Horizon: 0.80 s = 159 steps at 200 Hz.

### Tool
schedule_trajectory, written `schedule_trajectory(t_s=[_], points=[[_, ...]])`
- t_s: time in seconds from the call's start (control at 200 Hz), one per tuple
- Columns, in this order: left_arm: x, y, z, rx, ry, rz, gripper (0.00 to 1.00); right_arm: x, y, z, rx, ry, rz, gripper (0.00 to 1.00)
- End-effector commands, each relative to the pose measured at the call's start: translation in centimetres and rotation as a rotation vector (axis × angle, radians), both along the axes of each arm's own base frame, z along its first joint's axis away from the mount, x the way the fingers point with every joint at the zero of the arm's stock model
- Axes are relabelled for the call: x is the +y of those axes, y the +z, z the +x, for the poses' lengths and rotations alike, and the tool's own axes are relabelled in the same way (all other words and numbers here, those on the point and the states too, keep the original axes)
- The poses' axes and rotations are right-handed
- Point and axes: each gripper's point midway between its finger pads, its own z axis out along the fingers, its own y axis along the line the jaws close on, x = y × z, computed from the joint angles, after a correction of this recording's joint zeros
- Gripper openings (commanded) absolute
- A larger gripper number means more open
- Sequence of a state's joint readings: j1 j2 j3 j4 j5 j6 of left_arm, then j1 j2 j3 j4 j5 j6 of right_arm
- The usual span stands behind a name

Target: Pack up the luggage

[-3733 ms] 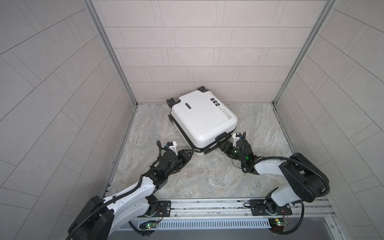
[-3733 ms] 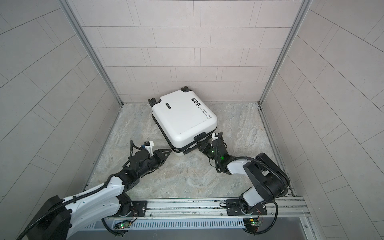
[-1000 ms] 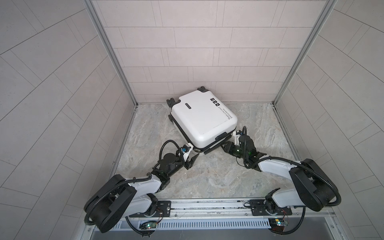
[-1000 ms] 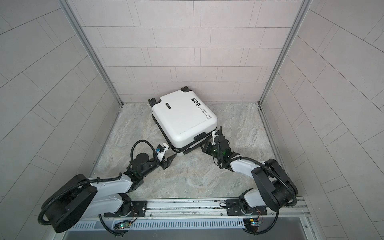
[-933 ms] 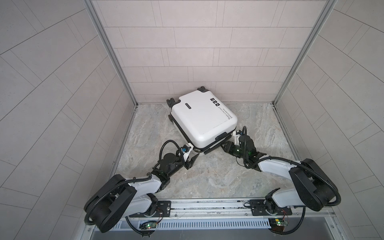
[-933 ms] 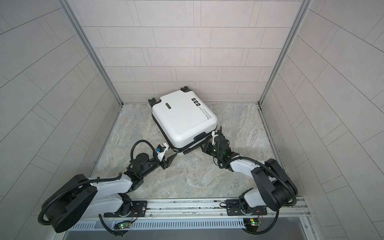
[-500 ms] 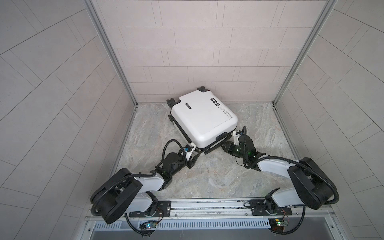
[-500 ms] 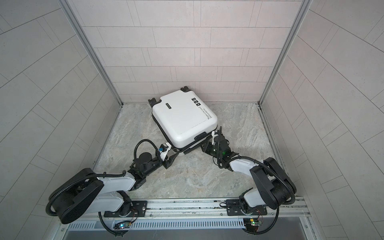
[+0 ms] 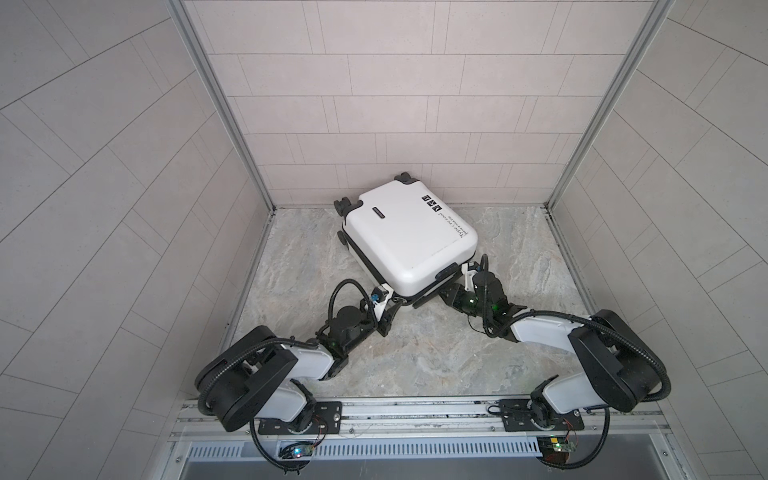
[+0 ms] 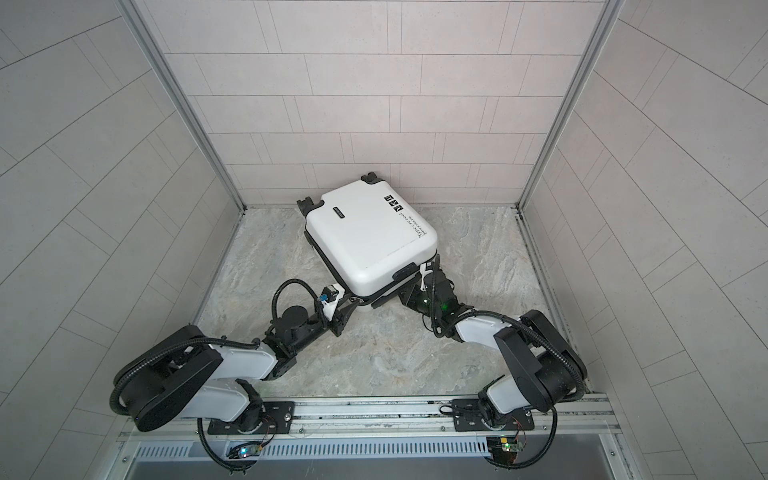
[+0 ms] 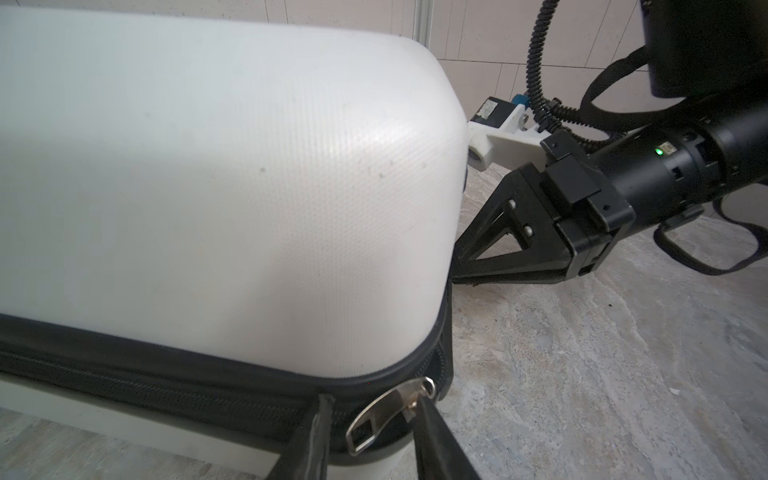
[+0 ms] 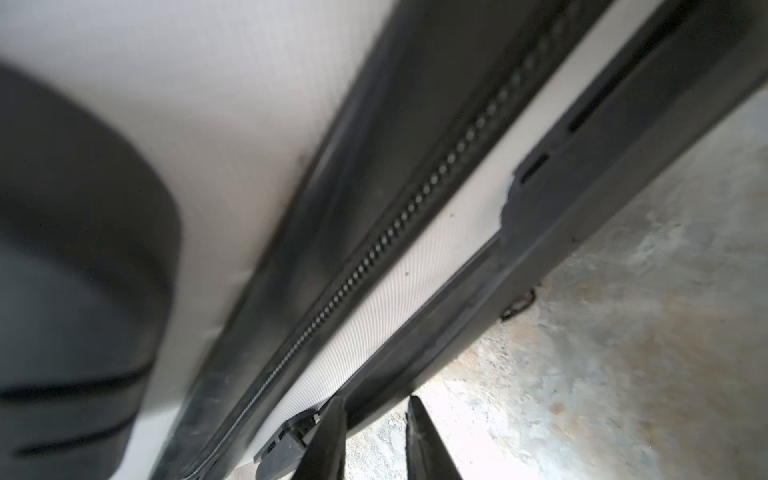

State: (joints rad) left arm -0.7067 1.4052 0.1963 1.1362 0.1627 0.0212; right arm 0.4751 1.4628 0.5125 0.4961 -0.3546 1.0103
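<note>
The luggage (image 9: pixel 407 232) (image 10: pixel 370 237), a white hard-shell suitcase, lies flat and shut on the marble floor by the back wall. My left gripper (image 9: pixel 395 309) (image 10: pixel 349 307) is at its near corner. In the left wrist view its jaws (image 11: pixel 374 405) are open, one on each side of the metal zipper pull (image 11: pixel 370 424), and one fingertip (image 11: pixel 424 415) touches the pull's ring. My right gripper (image 9: pixel 432 297) (image 10: pixel 390 297) (image 12: pixel 374 401) is low at the near right side, open by a narrow gap, its tips at the black bottom edge (image 12: pixel 540 232).
Tiled walls (image 9: pixel 374 104) close in the floor on three sides, and the luggage's wheels (image 9: pixel 405 179) almost touch the back one. The metal rail (image 9: pixel 415 411) with both arm bases runs along the front. The right arm's finger (image 11: pixel 490 249) shows past the luggage corner.
My left arm has reached in to the luggage's near corner and its jaws have narrowed around the zipper pull. The right gripper's jaws have narrowed a little; that arm has hardly moved.
</note>
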Motion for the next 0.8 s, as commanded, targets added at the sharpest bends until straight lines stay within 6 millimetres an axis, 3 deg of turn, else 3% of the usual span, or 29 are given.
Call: schedule_trajectory(t_s=[0.0, 0.385, 0.791], points=[[-2.0, 1.5, -1.0, -0.015, -0.083, -0.061, 0.35, 1.1, 1.3, 1.0, -0.047, 0.012, 0.023, 0.26], [-1.7, 0.5, -1.1, -0.001, -0.033, -0.036, 0.33, 1.7, 1.4, 1.2, -0.047, 0.019, 0.036, 0.22], [-0.9, 1.9, 0.0, -0.045, 0.048, -0.093, 0.3, 1.8, 1.4, 1.1, -0.047, 0.022, 0.037, 0.21]])
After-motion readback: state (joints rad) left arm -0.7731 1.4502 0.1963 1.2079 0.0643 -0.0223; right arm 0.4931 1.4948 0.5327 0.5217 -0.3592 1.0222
